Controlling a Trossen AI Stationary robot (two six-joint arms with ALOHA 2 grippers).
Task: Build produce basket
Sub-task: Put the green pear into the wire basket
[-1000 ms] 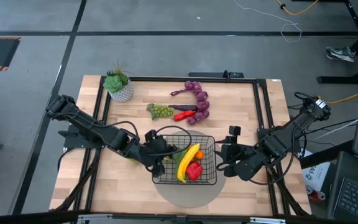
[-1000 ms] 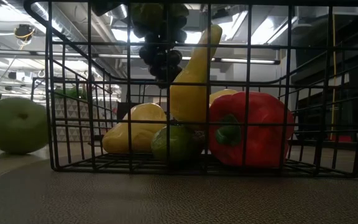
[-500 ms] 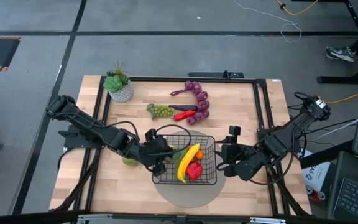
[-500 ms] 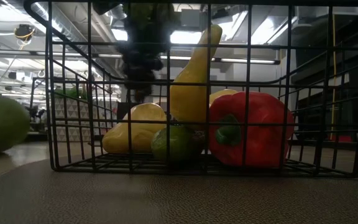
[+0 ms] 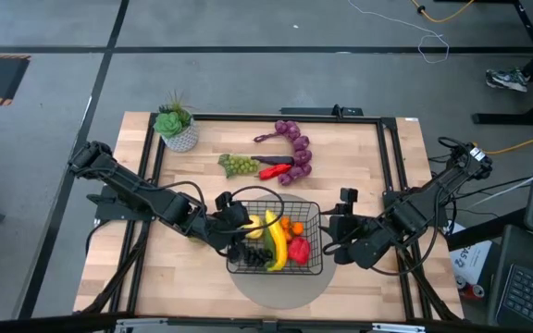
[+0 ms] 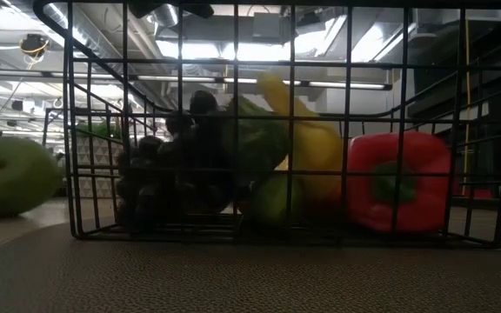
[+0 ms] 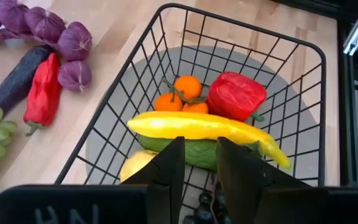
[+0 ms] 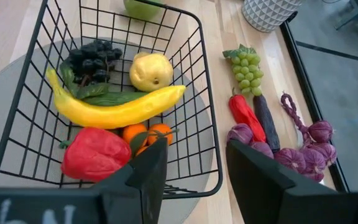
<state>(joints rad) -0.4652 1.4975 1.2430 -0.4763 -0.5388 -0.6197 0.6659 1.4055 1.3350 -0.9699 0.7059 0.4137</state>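
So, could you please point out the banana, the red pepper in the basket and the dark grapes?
banana [image 8: 114, 109]: right wrist view, middle of its curve.
red pepper [image 8: 95, 154]: right wrist view, centre of its body.
dark grapes [image 8: 92, 59]: right wrist view, middle of the bunch.

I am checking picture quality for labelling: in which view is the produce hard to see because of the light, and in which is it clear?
Low view: bright ceiling lights behind the basket backlight it, so the dark grapes are nearly a silhouette. Right wrist view: even light; banana and red pepper are clear. Left wrist view: likewise clear.
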